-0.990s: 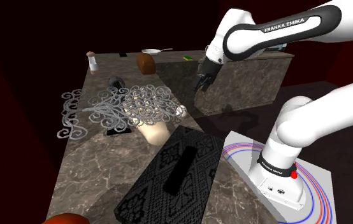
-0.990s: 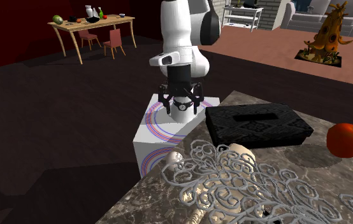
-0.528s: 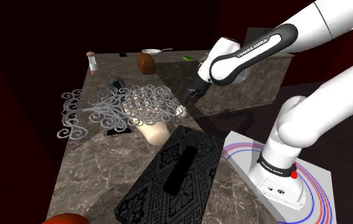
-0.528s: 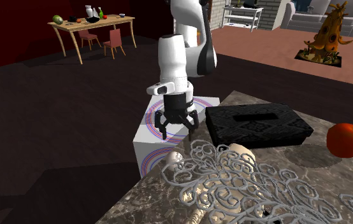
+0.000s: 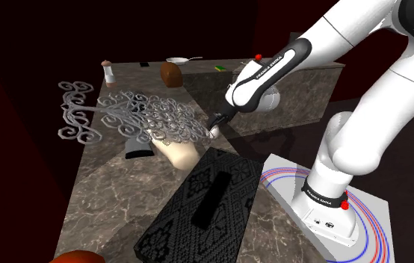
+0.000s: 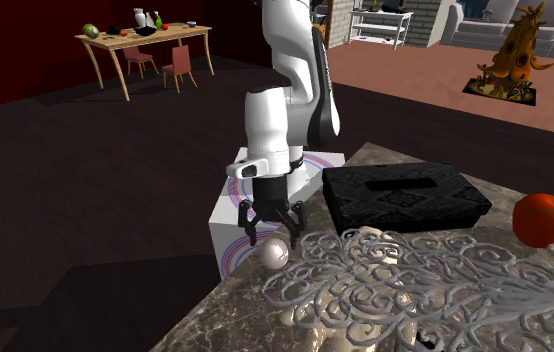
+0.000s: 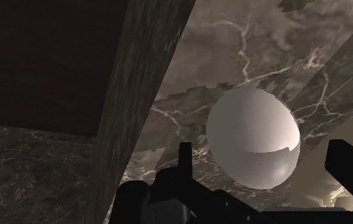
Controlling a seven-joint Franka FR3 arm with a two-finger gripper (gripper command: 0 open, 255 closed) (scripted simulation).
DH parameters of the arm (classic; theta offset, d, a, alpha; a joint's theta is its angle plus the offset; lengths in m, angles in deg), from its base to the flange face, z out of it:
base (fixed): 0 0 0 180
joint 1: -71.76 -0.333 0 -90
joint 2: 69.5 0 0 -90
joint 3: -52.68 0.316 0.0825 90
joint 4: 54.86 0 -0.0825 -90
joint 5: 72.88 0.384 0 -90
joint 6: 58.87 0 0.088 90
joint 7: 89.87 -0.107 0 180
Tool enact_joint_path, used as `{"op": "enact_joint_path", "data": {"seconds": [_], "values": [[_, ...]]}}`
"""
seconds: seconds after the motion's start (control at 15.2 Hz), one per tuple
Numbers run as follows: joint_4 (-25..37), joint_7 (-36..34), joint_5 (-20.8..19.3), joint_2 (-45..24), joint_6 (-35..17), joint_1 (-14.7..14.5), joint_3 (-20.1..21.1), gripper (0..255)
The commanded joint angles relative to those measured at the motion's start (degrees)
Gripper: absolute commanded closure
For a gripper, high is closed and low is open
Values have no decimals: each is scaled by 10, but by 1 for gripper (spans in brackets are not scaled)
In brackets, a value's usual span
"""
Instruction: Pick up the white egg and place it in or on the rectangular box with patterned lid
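While nothing is lifted yet, the items stand as follows. Item one: white egg (image 7: 253,137), lying on the marble counter (image 6: 227,312) close to its edge, just beside the silver scrollwork ornament (image 6: 415,285). Item two: black gripper (image 6: 270,232), lowered over the egg with its jaws spread. In the wrist view the egg sits between the two fingers (image 7: 185,159), and neither visibly presses on it, so it counts as not held. Item three: black rectangular box with patterned lid (image 6: 405,195), on the same counter, apart from the egg, lid shut and nothing resting on it. Item four: a red fruit-like object (image 6: 548,220) beyond the box, no part of the job. Status, by judgement: approach about complete. Outstanding: closing on the egg, lifting it clear of the scrollwork, carrying it across to the box and setting it down on the lid.
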Motion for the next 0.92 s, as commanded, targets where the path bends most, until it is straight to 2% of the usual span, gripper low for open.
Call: {"op": "enact_joint_path", "data": {"seconds": [0.0,0.07,0.59,0.66,0.86], "values": [[7,18,22,-26,-19,-26,-18,0],[9,24,30,-33,-24,-34,-25,0],[9,24,30,-33,-24,-34,-25,0],[9,25,30,-33,-24,-35,-25,255],[10,26,30,-33,-24,-35,-26,255]]}}
